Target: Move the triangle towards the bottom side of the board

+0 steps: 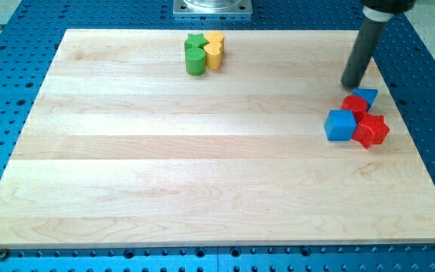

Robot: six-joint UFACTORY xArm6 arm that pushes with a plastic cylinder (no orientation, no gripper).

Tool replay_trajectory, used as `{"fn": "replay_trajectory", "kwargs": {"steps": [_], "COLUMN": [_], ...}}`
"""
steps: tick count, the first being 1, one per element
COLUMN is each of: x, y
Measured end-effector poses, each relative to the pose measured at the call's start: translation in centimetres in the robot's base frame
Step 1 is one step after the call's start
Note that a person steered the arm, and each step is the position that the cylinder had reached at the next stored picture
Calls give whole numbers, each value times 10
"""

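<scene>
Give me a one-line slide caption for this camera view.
My tip rests just above the blue triangle in the right-hand cluster of red and blue blocks, green and yellow blocks at top.

My tip [351, 85] just above the blue triangle [367, 97], beside red cylinder [354, 105], at board's [202, 166] right.

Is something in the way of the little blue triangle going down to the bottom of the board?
Yes. My tip sits just above the small blue triangle block, towards the view's top. Right below the triangle are the red cylinder block, the red star-shaped block and the blue cube, all crowded together. Beyond them the wooden board is bare.
</scene>
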State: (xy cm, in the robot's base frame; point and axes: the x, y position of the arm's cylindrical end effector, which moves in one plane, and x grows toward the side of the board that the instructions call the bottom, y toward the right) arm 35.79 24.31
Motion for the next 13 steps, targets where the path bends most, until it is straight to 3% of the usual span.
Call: {"fn": "replay_trajectory", "kwargs": {"steps": [2, 3, 5, 6, 9, 11, 12, 13], "x": [61, 44, 73, 98, 89, 104, 103, 67], "y": [6, 28, 87, 84, -49, -153, -163, -163]}}
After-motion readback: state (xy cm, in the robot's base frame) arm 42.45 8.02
